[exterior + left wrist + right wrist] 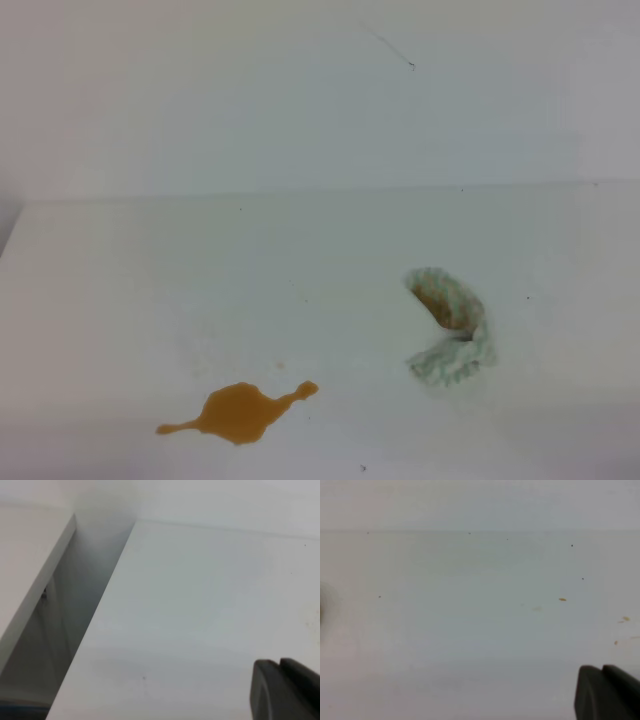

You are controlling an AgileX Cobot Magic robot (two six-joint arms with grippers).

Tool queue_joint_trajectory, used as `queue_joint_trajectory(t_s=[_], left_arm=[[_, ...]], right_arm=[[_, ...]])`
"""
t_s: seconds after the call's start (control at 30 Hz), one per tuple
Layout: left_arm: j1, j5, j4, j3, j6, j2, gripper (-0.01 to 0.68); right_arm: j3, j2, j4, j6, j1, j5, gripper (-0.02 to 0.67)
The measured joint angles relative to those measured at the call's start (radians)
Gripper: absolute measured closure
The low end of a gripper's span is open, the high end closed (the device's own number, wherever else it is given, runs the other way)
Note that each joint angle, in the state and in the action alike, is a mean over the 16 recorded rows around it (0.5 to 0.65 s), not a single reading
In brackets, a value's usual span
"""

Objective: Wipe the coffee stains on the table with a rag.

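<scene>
- Worktop point(330, 250): plain white, flat, a few tiny dark specks; white wall point(300, 90) behind it.
- Stain point(238, 411): orange-brown puddle near the front edge, left of centre in the high view. Blob-shaped, one thin tail running left, a shorter one up to the right ending in a small bulb.
- Rag point(452, 328): white-green, crumpled, lying on the worktop right of centre, well apart from the stain and farther back. A brown patch shows on its upper fold.
- Nothing touches the rag or the stain; no arm shows in the high view.
- Left claw point(285, 690): only a dark corner of it shows at lower right of the left wrist view, over bare worktop; cannot tell whether it is released or clenched. The same view shows the worktop's left edge, a shadowed gap beside it and a second white surface point(30, 580) beyond.
- Right claw point(607, 692): again only a dark corner at lower right of its wrist view; it is clenched, with nothing seen in it.
- Right wrist view: bare worktop with dark specks and a few small yellowish flecks point(562, 599) at the right side.
</scene>
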Motion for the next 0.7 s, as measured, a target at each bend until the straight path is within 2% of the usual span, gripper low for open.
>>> queue_joint_trajectory(t_s=[0.7], left_arm=[[0.000, -0.001, 0.000, 0.002, 0.000, -0.002, 0.672]], right_arm=[[0.001, 0.003, 0.002, 0.001, 0.000, -0.017, 0.652]])
